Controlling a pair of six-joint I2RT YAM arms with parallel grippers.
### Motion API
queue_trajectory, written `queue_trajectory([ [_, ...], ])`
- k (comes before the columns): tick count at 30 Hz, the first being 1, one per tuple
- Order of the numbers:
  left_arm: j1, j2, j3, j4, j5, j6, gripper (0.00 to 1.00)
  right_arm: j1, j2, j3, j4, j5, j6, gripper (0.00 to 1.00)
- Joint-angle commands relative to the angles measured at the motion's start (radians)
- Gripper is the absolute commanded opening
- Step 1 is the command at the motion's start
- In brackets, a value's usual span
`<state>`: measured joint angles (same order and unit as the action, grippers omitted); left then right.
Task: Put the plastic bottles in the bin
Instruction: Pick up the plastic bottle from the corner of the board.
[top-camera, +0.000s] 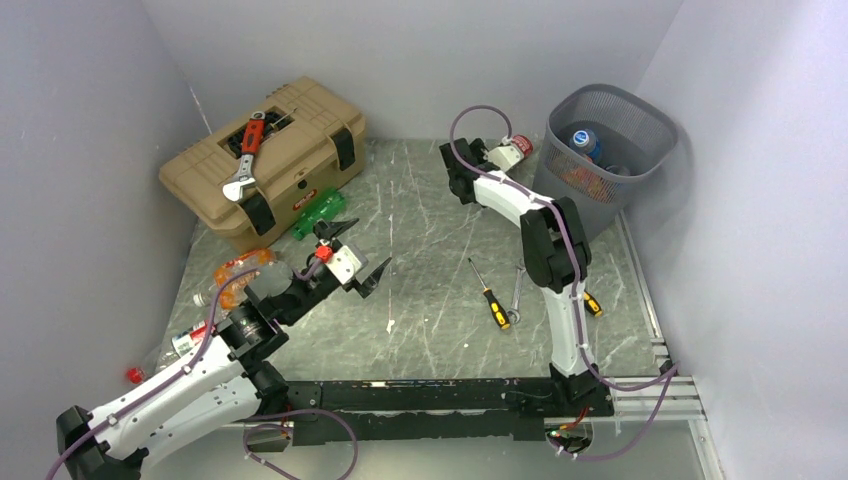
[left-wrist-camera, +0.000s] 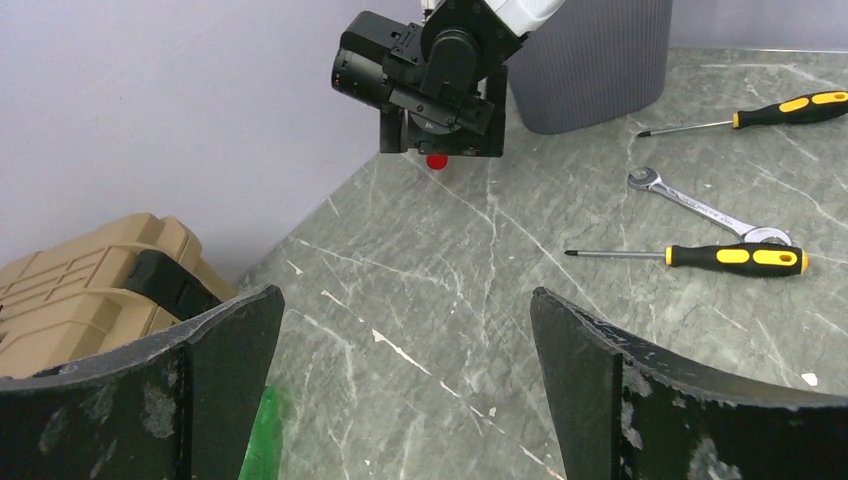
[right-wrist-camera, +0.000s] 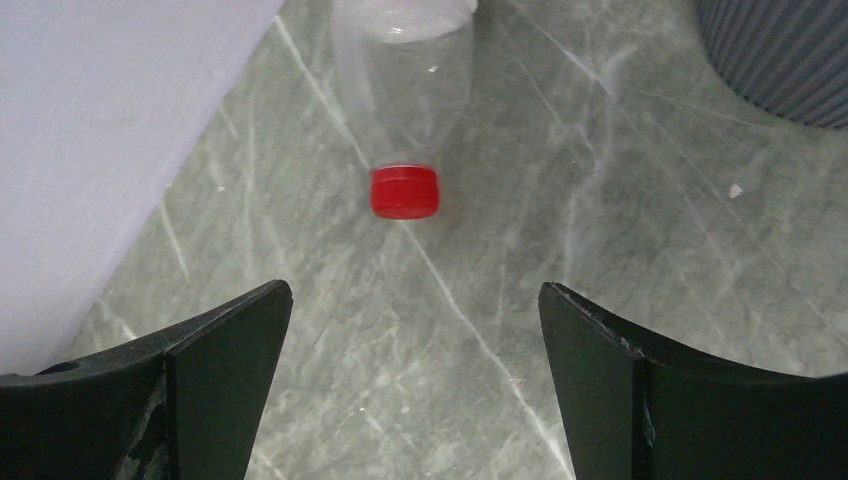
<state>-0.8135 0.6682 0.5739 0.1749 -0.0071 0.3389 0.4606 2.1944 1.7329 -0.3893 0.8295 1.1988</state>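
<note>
The right claw (right-wrist-camera: 415, 292) has its two fingers wide apart and holds nothing. Just in front of it, the clear bottle (right-wrist-camera: 410, 80) seems to lie on the table (right-wrist-camera: 600, 300), far back by the wall, with its red cap (right-wrist-camera: 405, 191) pointing at the claw. The bin (top-camera: 605, 210) stands just to the right of it.

The bottle looks empty, so it is probably very light. Its thin sides would likely squash and slip if squeezed hard. The round body could also roll away (the floor is smooth stone). The best place to grab looks like the neck just behind the cap, where it is stiff.

The wall is close at the back, so there is little room that side. The bin is tall, so the bottle must go up high over its rim.

The left claw (top-camera: 355, 262) is also wide apart and holds nothing. The green bottle (top-camera: 320, 212) lies by the toolbox (top-camera: 265, 160), close to it, with more bottles (top-camera: 240, 272) on the near left.
</note>
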Motion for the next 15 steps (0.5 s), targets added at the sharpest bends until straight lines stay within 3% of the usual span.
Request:
queue_trajectory([
  [1,-0.004,0.003,0.009,0.036,-0.017,0.012,1.00,-0.021,0.018,0.049,-0.044,0.009,0.066,0.99],
  [6,-0.004,-0.002,0.006,0.039,-0.020,0.010,0.99,-0.048,0.101,0.130,-0.083,0.001,0.081,0.98],
  [15,-0.004,-0.011,0.008,0.042,-0.014,0.005,0.99,-0.073,0.157,0.124,0.003,-0.024,0.107,0.98],
])
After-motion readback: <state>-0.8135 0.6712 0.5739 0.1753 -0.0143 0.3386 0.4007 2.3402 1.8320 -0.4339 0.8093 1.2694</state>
